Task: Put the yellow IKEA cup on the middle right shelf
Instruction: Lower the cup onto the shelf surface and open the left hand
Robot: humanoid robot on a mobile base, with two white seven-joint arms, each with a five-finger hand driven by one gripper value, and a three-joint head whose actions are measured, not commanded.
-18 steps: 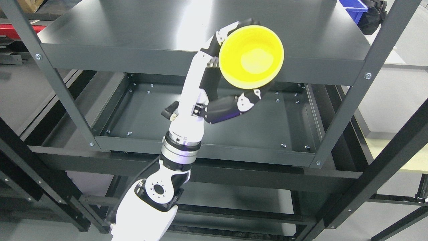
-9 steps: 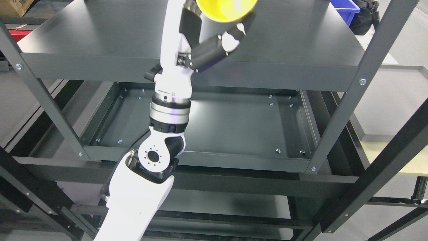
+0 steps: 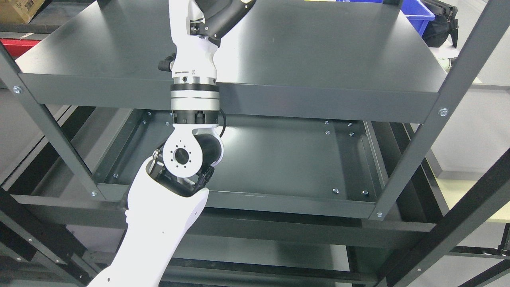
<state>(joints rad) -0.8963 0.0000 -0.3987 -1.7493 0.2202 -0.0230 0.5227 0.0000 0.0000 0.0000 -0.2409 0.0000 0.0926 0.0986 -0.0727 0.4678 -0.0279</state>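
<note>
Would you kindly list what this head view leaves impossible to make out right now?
- Left hand: only its base shows; the top edge cuts off the fingers.
- Yellow cup: no part visible, so whether it is held cannot be told.
- Blue bin: cut by the top edge, contents unseen.
- Right arm: out of frame.

Your left arm (image 3: 194, 91) rises from lower left, in front of the top shelf (image 3: 318, 52) edge | hand cut off by the frame's top | tray shelf (image 3: 287, 159) below it | bin (image 3: 418, 12) behind, far right | box (image 3: 20, 10) far left.
</note>
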